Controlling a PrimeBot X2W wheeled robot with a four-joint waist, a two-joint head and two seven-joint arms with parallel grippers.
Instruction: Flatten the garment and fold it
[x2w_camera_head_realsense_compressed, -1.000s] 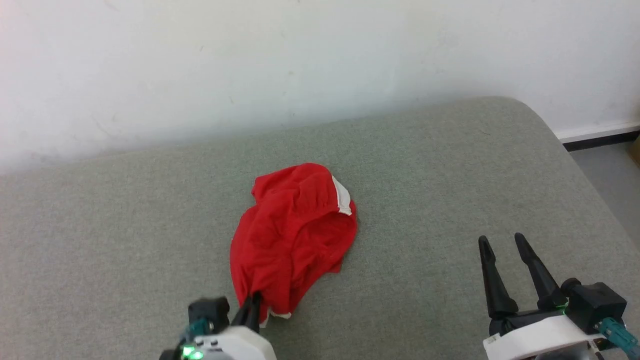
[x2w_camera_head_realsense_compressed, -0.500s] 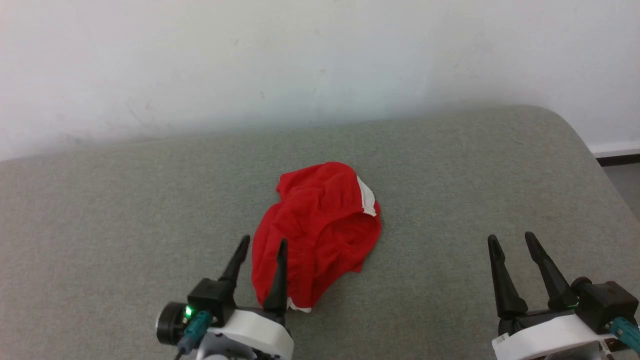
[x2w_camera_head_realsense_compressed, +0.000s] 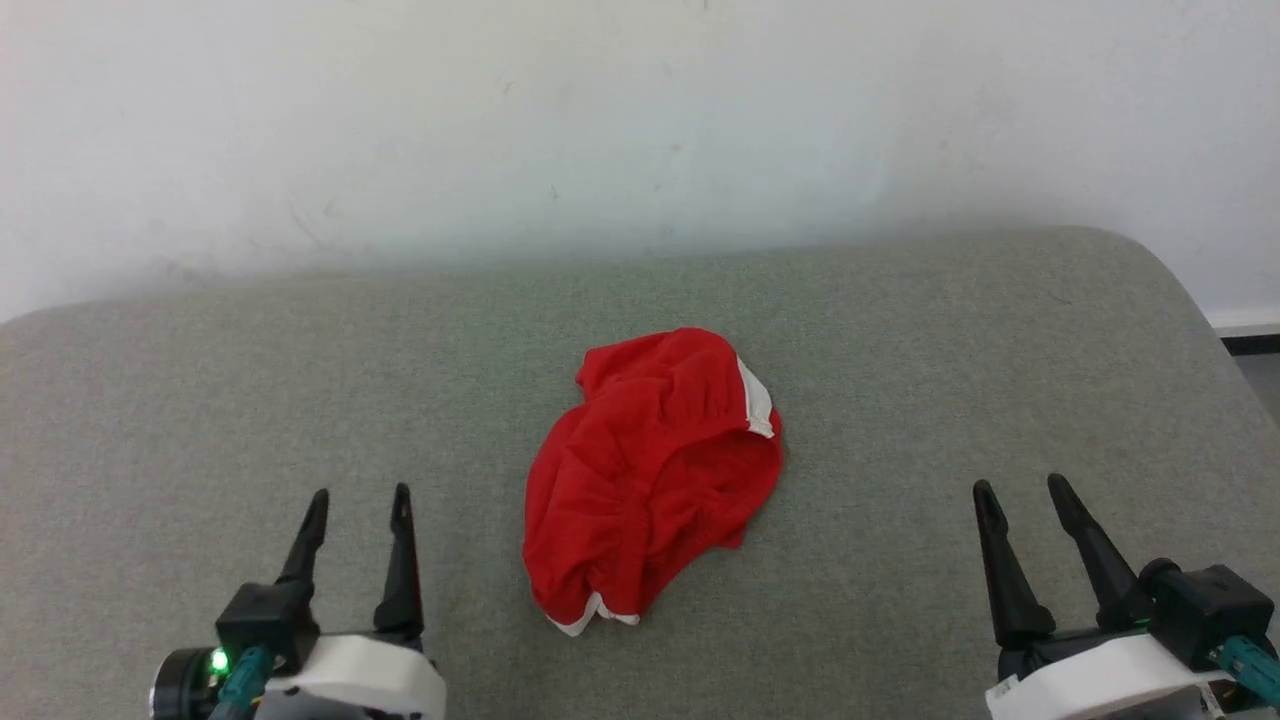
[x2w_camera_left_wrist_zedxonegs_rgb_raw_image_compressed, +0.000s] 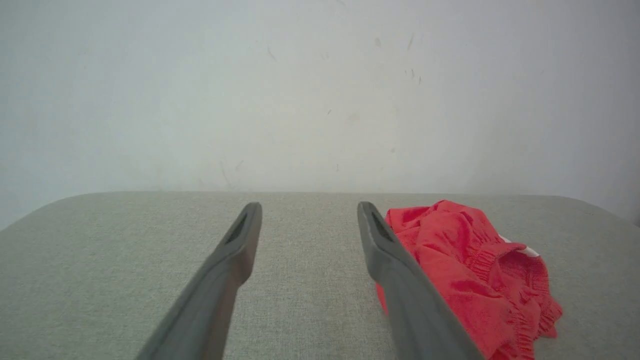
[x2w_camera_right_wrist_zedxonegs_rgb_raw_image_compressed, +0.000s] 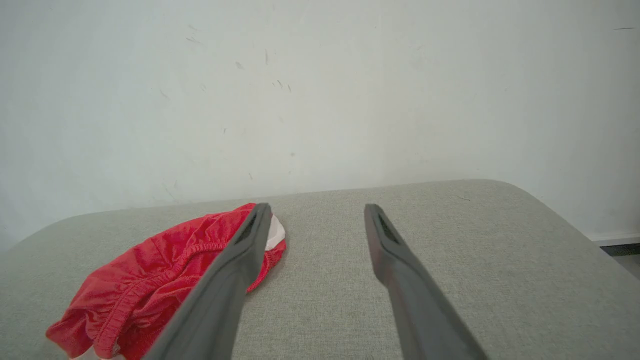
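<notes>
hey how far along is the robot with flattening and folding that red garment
Done: nothing visible; the garment lies bunched in a heap on the grey pad. In hand: nothing; the left gripper and right gripper stand open either side, clear of it. To do: spread it flat, then fold.

No text legible, no number or label readable on the garment

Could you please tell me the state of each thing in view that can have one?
garment: crumpled in a heap on the grey surface, not flattened, not held.
left gripper: open, empty, apart from the garment.
right gripper: open, empty, apart from the garment.
</notes>
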